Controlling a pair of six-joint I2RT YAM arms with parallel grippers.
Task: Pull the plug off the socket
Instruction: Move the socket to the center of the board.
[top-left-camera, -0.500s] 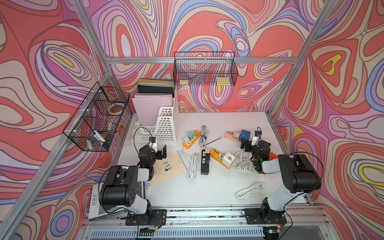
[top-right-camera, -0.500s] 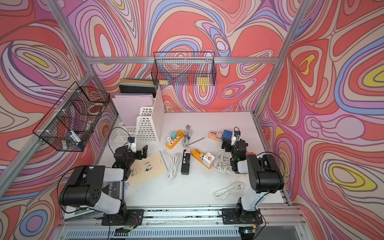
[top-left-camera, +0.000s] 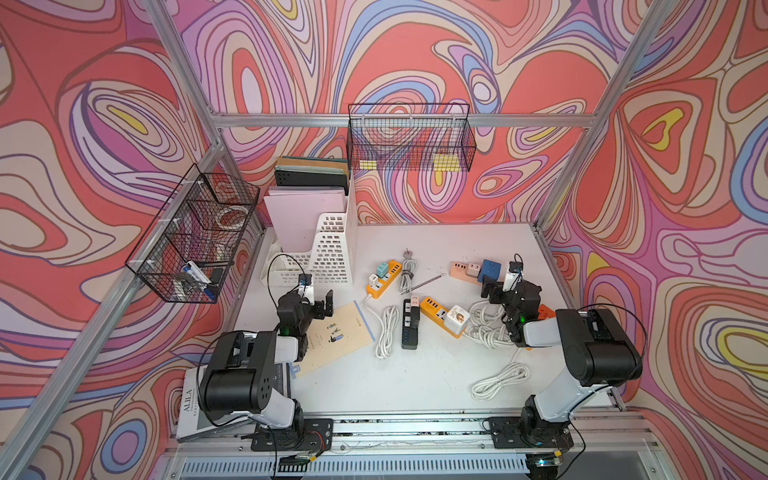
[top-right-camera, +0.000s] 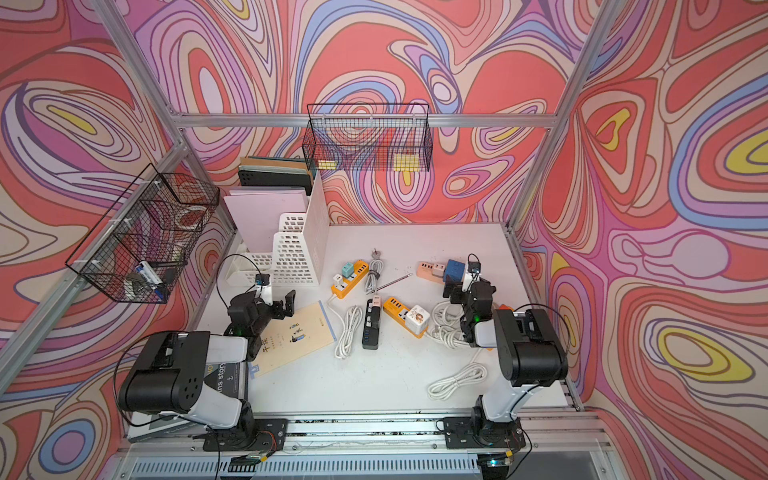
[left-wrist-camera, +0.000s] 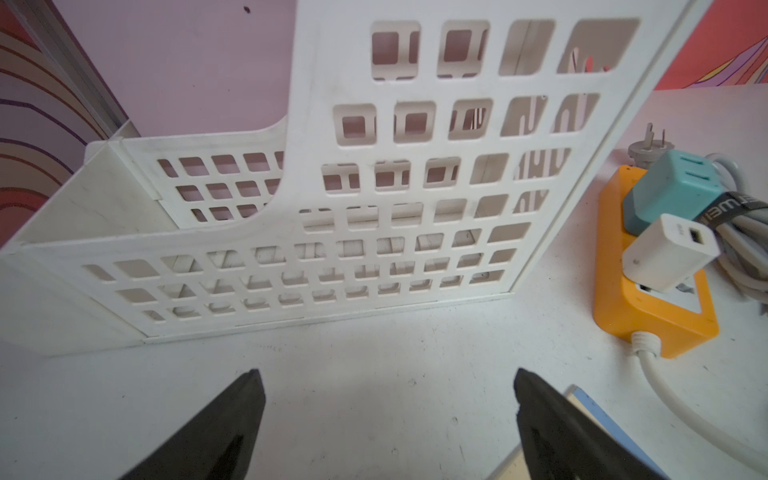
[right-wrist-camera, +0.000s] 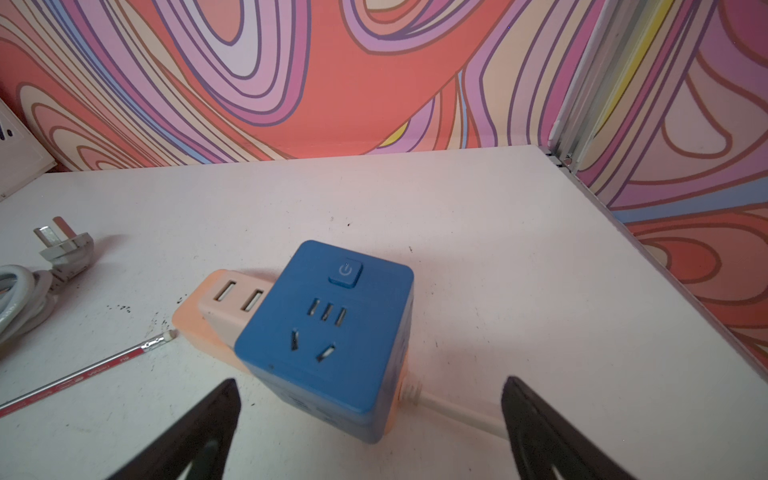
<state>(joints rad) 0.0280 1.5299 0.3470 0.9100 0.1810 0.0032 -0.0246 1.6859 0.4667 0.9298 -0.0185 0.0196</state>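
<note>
A blue cube plug (right-wrist-camera: 332, 328) sits in a peach socket strip (right-wrist-camera: 189, 328), next to a pale USB adapter (right-wrist-camera: 232, 301). My right gripper (right-wrist-camera: 370, 385) is open just short of the blue cube, one finger on each side and neither touching it. In both top views it hovers at the back right (top-left-camera: 500, 286) (top-right-camera: 465, 286). My left gripper (left-wrist-camera: 386, 374) is open and empty over bare table by the file holder. To its side lies an orange socket strip (left-wrist-camera: 656, 324) holding a teal adapter (left-wrist-camera: 673, 187) and a white adapter (left-wrist-camera: 669, 253).
A white file holder (top-left-camera: 324, 249) stands right ahead of the left gripper. Mid-table lie a second orange strip (top-left-camera: 432, 309) with a white cube (top-left-camera: 457, 318), a black strip (top-left-camera: 410, 328), coiled white cables (top-left-camera: 386, 328) (top-left-camera: 498, 380), a pencil (right-wrist-camera: 83, 374) and a booklet (top-left-camera: 336, 332).
</note>
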